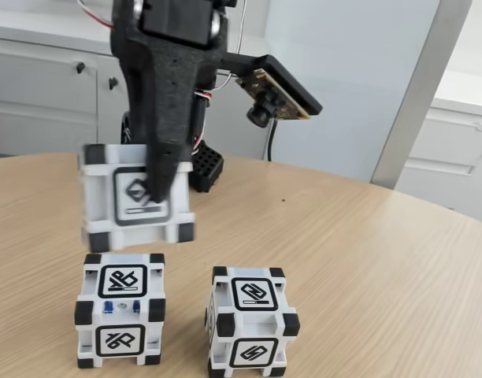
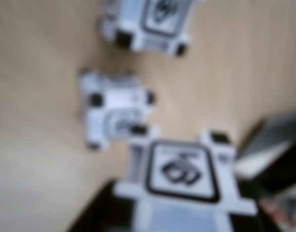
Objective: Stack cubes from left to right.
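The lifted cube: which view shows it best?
The fixed view: the lifted cube hangs in the claw above the left cube, slightly motion-blurred. The wrist view shows it large but out of focus and cropped.

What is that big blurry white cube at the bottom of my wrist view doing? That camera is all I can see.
Observer: In the fixed view, that white plastic cube with black corners hangs in the air, clamped in the black jaws, clear of the wooden table.
Operator: Is it over another one?
Observer: Yes. In that view it sits just above the left white cube on the table, with a gap between them.
Operator: Anything special about that lower cube?
Observer: Two small blue spots show on it, between its two visible black-framed glyphs.
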`<action>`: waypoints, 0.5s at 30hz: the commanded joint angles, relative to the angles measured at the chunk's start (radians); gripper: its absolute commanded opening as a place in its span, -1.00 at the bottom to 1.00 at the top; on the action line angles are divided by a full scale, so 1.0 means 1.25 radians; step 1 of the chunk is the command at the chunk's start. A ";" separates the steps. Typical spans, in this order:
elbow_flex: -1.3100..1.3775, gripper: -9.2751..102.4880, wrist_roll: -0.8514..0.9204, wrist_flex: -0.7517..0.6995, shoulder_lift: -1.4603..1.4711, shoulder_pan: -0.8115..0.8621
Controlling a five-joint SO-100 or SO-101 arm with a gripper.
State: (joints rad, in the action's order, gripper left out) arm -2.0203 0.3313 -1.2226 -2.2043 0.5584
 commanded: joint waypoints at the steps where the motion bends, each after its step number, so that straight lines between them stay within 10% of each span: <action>1: 0.036 -0.48 0.006 0.010 -0.012 0.033; 15: -0.009 -0.48 0.033 0.012 -0.010 0.039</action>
State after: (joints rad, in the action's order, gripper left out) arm -2.0387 0.3636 -1.2210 -2.2043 0.6044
